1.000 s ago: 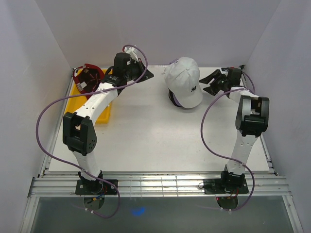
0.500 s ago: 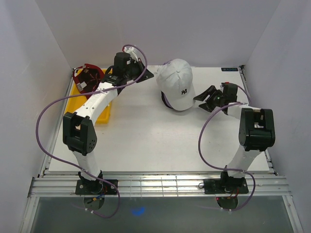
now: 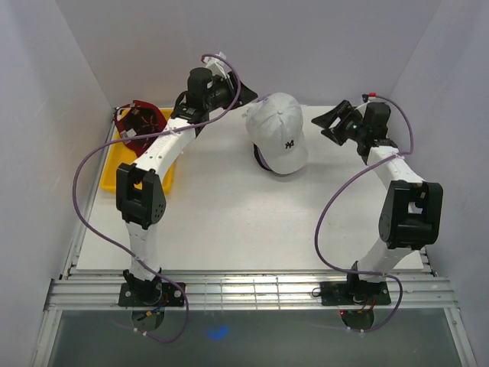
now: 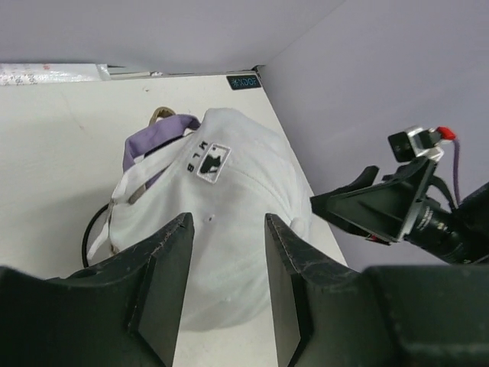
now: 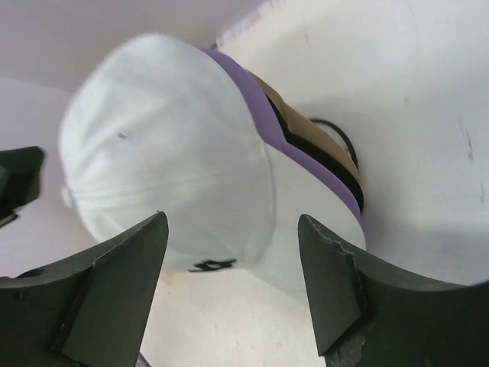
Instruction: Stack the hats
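Stack sits mid-back of the table [image 3: 229,222]: white cap [image 3: 281,131] on top, lavender cap [image 4: 157,136] under it, black cap [image 5: 319,167] at the bottom.
The white cap's logo faces the near edge in the overhead view.
Left gripper [image 4: 227,225]: fingers spread, nothing pinched. It hangs just off the stack's back-left, and the white crown fills the gap between the fingers in the wrist view.
Right gripper [image 5: 231,222]: fingers spread wide, holding nothing. It is off the stack's right side and clear of it, aimed at the white crown.
The stack lies between the two grippers.
Dark red cap [image 3: 137,124] is apart from the stack, opening up, on the back end of the yellow tray [image 3: 114,170] at the far left.
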Robot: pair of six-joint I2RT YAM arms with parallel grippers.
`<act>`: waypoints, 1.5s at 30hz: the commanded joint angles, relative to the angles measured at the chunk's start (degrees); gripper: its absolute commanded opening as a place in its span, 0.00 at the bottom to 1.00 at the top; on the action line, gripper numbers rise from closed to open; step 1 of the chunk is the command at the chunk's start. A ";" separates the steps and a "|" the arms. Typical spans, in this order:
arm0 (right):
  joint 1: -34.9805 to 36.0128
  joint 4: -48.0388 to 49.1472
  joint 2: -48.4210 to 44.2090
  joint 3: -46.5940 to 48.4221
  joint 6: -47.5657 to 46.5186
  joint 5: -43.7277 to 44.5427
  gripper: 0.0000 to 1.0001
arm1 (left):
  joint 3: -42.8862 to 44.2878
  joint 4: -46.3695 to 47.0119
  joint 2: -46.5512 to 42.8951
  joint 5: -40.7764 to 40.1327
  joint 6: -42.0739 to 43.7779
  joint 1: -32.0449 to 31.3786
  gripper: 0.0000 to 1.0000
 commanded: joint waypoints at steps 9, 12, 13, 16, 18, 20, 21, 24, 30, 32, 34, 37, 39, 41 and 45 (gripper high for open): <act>3.26 7.25 13.60 23.79 1.62 -6.58 0.80 | 8.59 13.51 13.96 5.88 4.89 -1.99 0.57; 6.17 0.94 21.06 32.49 -1.37 -6.41 0.81 | 9.30 13.77 16.25 6.32 5.68 -2.26 0.56; 6.79 -0.57 22.30 34.43 -3.38 -6.05 0.81 | 9.30 13.69 16.60 6.32 6.20 -2.35 0.56; 8.37 -1.56 24.69 35.77 -4.63 -5.52 0.81 | 10.44 12.11 18.19 5.45 6.65 -2.43 0.54; 8.90 -1.21 24.69 33.15 -4.72 -4.48 0.80 | 10.09 12.19 18.63 5.27 6.65 -2.43 0.53; 8.90 0.02 24.52 30.51 -4.02 -4.38 0.78 | 9.57 12.10 18.80 4.83 6.04 -2.43 0.51; 8.90 0.46 24.17 27.88 -3.67 -3.95 0.77 | 9.57 12.19 19.24 4.74 5.69 -2.43 0.49; 8.82 0.47 23.38 24.53 -3.49 -2.72 0.72 | 11.23 10.18 20.73 3.78 4.28 -2.43 0.36; 8.73 -0.94 21.79 17.85 -4.46 -1.04 0.56 | 11.06 8.15 22.76 2.46 1.64 -2.52 0.08; 8.73 -1.38 22.05 17.05 -4.37 -1.04 0.49 | 11.41 7.09 23.55 1.49 1.20 -2.52 0.02; 8.73 -2.61 22.67 16.96 -4.46 -1.13 0.47 | 11.85 5.27 23.99 1.05 0.85 -2.52 0.00; 8.73 -4.80 23.46 17.13 -4.81 -0.51 0.44 | 13.25 2.62 25.04 -0.44 0.15 -2.52 0.00; 8.73 -6.38 23.64 17.40 -5.07 0.44 0.36 | 13.61 2.09 25.83 -0.71 0.15 -2.52 0.00; 8.73 -6.92 23.64 17.48 -5.34 1.42 0.23 | 13.17 1.65 25.84 -1.75 -0.47 -2.52 0.00; 8.73 -10.60 24.34 18.80 -5.95 2.73 0.13 | 12.29 1.38 25.49 -2.63 -0.65 -2.52 0.00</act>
